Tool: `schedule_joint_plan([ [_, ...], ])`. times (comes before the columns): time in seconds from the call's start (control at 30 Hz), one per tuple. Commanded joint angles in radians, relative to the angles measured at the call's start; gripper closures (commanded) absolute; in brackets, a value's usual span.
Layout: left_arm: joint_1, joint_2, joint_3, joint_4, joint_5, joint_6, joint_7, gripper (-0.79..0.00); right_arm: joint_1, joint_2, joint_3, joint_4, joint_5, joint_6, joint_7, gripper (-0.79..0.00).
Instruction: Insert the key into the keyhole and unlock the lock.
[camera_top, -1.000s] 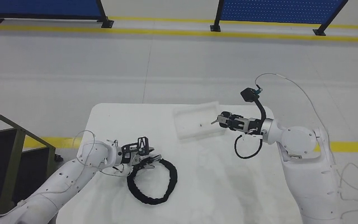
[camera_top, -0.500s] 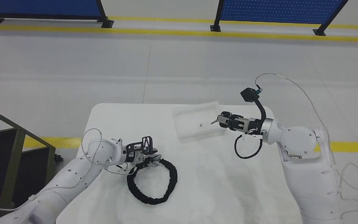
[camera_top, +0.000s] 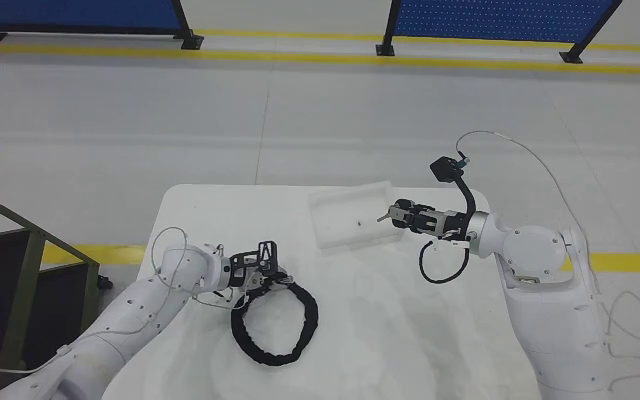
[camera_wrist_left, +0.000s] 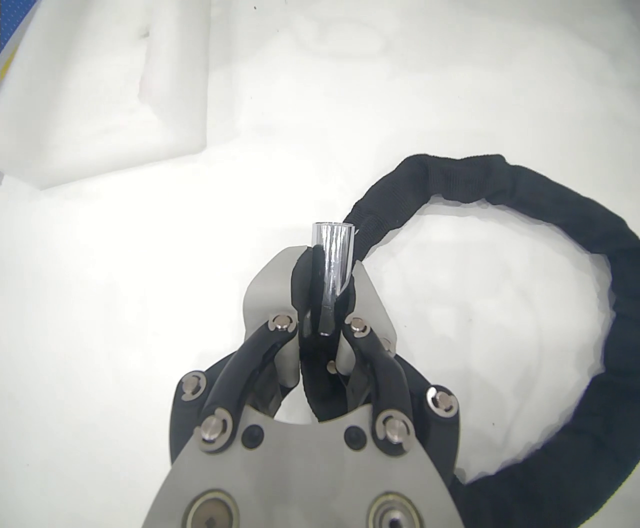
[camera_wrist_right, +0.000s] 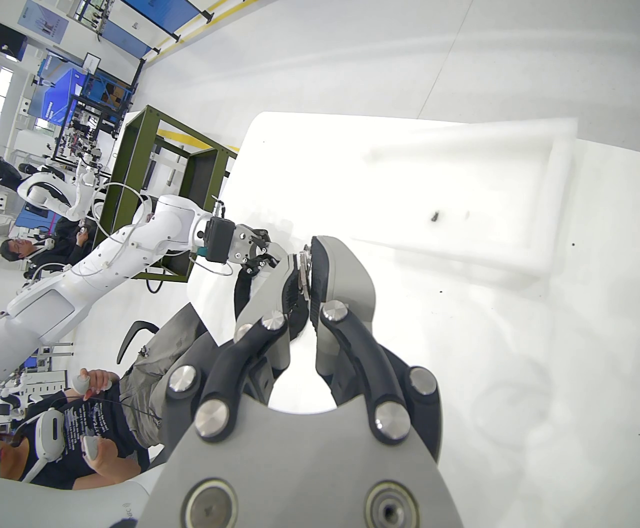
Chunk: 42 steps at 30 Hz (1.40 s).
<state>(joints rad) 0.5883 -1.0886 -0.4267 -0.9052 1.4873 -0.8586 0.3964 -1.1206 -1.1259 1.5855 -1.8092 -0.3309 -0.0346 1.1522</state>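
Lock (camera_wrist_left: 465, 172), one, clamped in left tool (camera_wrist_left: 325, 280), key (camera_top: 383, 215), one, pinched in right tool (camera_wrist_right: 306, 270).

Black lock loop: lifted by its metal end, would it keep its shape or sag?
Probably sags: the lock loop lies in a kinked curve on the table. Its fabric sleeve likely drags rather than slides. The smooth metal end, clamped in the left gripper, might slip.

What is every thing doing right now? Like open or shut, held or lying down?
lock, black loop lying on the table, its shiny metal end gripped.
key, held, far from the lock, not in it.
left gripper, shut on the lock's metal end.
right gripper, shut on the key.
tray, lying flat on the table.
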Motion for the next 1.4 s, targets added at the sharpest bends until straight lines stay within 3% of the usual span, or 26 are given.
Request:
schedule_joint_plan([
  [0.0,0.004,0.006,-0.012,-0.012,0.003,-0.007,0.023,0.0,0.0,0.0,0.0,0.0,0.0,0.0,0.0,0.0],
  [0.4,0.073,0.074,-0.122,-0.177,0.031,-0.025,0.15,0.0,-0.006,0.0,-0.006,-0.004,0.003,-0.003,-0.005,0.0],
  [0.73,0.184,0.149,-0.266,-0.393,0.036,-0.016,0.194,0.0,-0.024,0.009,-0.055,-0.148,0.105,0.032,0.065,0.0],
  [1.03,0.315,0.212,-0.424,-0.654,0.11,0.089,0.226,0.0,-0.06,0.016,-0.053,-0.312,0.235,0.031,0.044,0.0],
  [1.37,0.409,0.236,-0.526,-0.763,0.141,0.201,0.279,0.0,-0.111,0.023,-0.054,-0.391,0.244,0.061,-0.05,0.0],
])
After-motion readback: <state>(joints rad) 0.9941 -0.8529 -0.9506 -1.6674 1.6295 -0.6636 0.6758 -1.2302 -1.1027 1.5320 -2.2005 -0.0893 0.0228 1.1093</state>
